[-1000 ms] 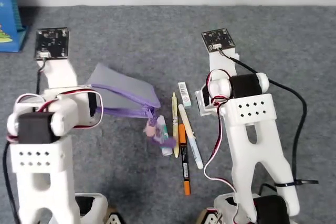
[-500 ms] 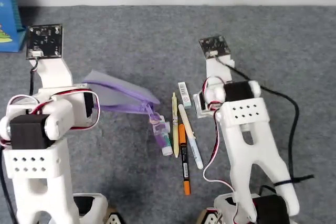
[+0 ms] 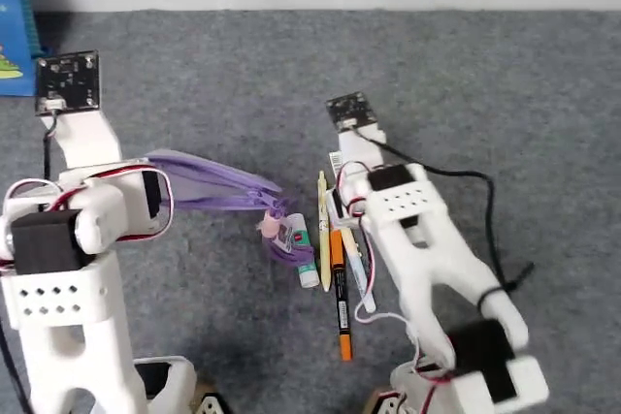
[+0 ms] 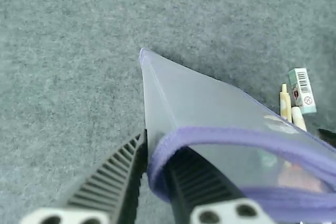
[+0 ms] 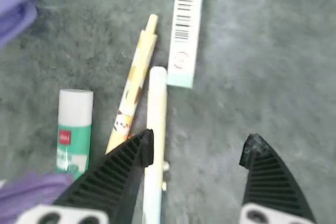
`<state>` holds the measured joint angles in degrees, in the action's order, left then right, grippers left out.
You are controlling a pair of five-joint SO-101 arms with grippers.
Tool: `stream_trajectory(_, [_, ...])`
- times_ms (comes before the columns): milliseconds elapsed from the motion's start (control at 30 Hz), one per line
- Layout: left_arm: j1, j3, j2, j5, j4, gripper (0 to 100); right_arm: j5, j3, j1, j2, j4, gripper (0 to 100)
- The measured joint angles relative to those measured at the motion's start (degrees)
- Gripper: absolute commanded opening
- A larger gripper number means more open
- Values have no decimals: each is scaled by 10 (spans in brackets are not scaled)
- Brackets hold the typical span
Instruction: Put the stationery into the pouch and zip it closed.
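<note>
At the far left edge of the high view, a blue box (image 3: pixel 15 46) is seen on the grey bench (image 3: pixel 485 94). Next to the right, the left claw (image 4: pixel 152 169) is clamped on the pouch (image 4: pixel 210 108); the purple-trimmed rim is pinched btw the two black fingers (image 4: pixel 107 184). The pouch is clear w/ purple trim and is held tilted, one corner pointed away from the claw toward the bench. Whether that corner touches the bench can't be told. From above, the pouch is seen nearly edge-on, stretched from the left arm toward mid-bench. A pink zip charm (image 3: pixel 275 230) and a purple loop (image 3: pixel 291 254) are found at its right end.

The stationery is laid out on the bench just right of that end, outside the pouch. First comes a glue stick (image 3: pixel 305 264), white w/ green label, crossed by the purple loop. Beside it a yellow pen (image 3: pixel 323 225), an orange pen (image 3: pixel 340 302) and a white pen (image 3: pixel 361 283) are lined up roughly parallel, close together. The upper part of the white pen is covered by the right arm in the high view.

The right claw (image 5: pixel 199 145) is held partly open above the pens, nothing gripped. One fingertip (image 5: pixel 142 142) is placed over the white pen and the other over bare bench. A small white-and-teal box (image 5: pixel 184 35) w/ a barcode is seen just past the pens' far ends, apart from the claw.
</note>
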<state>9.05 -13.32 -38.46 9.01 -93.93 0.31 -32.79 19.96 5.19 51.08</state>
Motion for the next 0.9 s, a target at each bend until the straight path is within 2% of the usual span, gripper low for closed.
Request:
stream_trajectory(267, [1, -27, -1, 0, 1, 13, -6, 33, 11, -103, -6, 246])
stream_trajectory(433, [1, -28, -1, 0, 1, 13, -7, 93, 10, -168, 33, 1])
stream_trajectory(500, [1, -28, -1, 0, 1, 13, -7, 118, 8, -181, 47, 35])
stream_trajectory(733, [1, -28, -1, 0, 1, 13, -7, 129, 11, -178, 99, 8])
stream_trajectory(900, [1, -28, -1, 0, 1, 13, -7, 129, 12, -84, 184, 8])
